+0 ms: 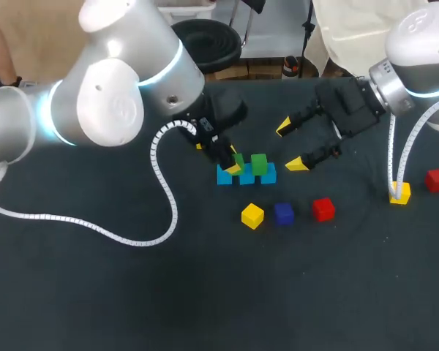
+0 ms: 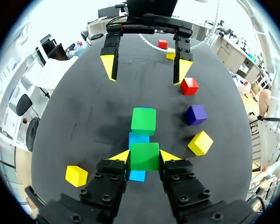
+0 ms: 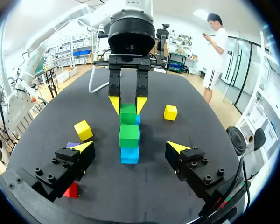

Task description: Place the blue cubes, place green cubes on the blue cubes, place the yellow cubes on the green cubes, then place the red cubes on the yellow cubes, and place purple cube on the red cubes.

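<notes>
Green cube (image 2: pixel 144 154) inside left hand (image 2: pixel 145 157) — seemingly pinched.

You are in a robotics lab. Two pale grey robot arms with glowing light-blue rings at their joints, your left arm (image 1: pixel 110 102) and your right arm (image 1: pixel 417 44), reach over a black-topped table (image 1: pixel 95 292). A white corrugated cable (image 1: pixel 161 197) loops across it. Small test pieces are laid out: a row of blue cubes (image 1: pixel 268 174), with a yellow cube (image 1: pixel 252 216), a purple cube (image 1: pixel 283 213) and a red cube (image 1: pixel 323 209) near that row, on the robot's side.
</notes>
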`<state>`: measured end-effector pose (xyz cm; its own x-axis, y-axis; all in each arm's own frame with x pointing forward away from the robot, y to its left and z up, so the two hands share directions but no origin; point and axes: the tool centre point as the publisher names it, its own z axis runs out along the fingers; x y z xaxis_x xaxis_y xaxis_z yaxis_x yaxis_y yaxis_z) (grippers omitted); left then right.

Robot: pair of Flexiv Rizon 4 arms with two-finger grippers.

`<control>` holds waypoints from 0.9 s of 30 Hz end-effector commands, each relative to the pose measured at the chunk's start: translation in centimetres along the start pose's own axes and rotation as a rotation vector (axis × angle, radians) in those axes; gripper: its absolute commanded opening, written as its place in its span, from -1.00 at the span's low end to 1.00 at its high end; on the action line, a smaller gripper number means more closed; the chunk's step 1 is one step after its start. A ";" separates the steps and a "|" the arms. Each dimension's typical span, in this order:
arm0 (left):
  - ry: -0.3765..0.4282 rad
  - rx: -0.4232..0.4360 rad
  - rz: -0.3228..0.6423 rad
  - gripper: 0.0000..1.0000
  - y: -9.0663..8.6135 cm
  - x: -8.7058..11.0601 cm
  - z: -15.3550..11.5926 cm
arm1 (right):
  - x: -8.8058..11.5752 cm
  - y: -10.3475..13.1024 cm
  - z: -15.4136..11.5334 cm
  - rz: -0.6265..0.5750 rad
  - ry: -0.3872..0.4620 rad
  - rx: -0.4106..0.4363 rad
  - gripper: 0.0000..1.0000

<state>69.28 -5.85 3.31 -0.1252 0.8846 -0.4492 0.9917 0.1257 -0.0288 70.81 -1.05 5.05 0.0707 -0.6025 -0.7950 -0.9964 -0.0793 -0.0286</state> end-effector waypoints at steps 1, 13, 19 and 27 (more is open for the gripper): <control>-0.002 -0.003 0.004 -1.00 -0.1 0.1 0.0 | 0.0 0.1 -0.1 -0.001 -0.001 0.002 1.00; -0.002 0.000 0.024 -1.00 0.0 -0.1 0.2 | 0.0 0.1 -0.1 -0.001 -0.001 0.002 1.00; 0.001 -0.002 0.024 -1.00 -0.1 0.1 0.4 | 0.0 0.1 -0.1 -0.001 -0.001 0.002 1.00; 0.003 -0.009 0.037 -1.00 -0.1 0.2 0.5 | 0.0 0.1 -0.1 -0.001 -0.001 0.002 1.00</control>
<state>69.27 -5.89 2.84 -0.0908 0.8905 -0.4458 0.9952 0.0979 -0.0071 70.81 -1.05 5.05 0.0707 -0.6025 -0.7950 -0.9964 -0.0792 -0.0286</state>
